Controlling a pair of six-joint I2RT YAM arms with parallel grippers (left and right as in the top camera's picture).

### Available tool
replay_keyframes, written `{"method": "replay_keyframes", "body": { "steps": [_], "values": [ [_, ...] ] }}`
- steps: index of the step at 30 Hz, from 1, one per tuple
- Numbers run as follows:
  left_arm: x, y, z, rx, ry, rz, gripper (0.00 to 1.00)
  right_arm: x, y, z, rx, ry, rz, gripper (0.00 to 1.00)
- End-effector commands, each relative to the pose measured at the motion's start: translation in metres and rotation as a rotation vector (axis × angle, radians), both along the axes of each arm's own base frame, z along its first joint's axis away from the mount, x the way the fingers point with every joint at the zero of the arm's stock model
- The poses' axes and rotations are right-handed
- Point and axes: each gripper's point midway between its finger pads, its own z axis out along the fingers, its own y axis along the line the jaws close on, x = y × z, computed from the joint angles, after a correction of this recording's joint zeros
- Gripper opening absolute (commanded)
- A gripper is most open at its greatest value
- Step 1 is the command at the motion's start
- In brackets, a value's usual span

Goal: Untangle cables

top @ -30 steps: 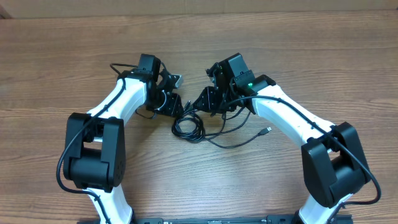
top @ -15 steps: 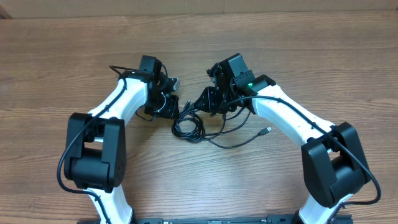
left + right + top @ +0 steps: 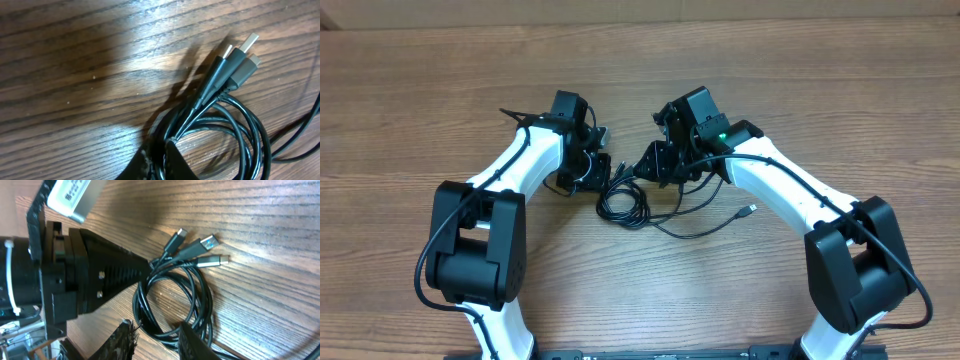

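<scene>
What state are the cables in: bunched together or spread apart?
Bunched together: the cables form overlapping loops, with three plugs side by side at one end.

The left arm (image 3: pixel 525 160) and right arm (image 3: pixel 780 185) bent inward over the cables (image 3: pixel 625 200), wrists facing each other. The left pincer (image 3: pixel 161 152) was pinched together on the cables. The right pincer (image 3: pixel 160 341) hung just above them, fingers apart.

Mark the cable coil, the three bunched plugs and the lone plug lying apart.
cable coil (image 3: pixel 202 300), right wrist view, on the loop's right-hand strands.
three bunched plugs (image 3: pixel 234 64), left wrist view, middle plug's black body.
lone plug (image 3: pixel 750 210), overhead view, on its tip.
</scene>
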Motion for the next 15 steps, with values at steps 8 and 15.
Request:
{"method": "replay_keyframes", "body": {
  "steps": [8, 15],
  "values": [
    [-0.004, 0.004, -0.006, 0.018, 0.083, 0.189, 0.04, -0.003, -0.006, 0.006, -0.026, -0.040, 0.065, 0.33],
    [-0.003, -0.006, 0.003, -0.111, 0.176, 0.342, 0.04, -0.011, -0.007, 0.003, -0.046, -0.057, 0.131, 0.33]
  ]
}}
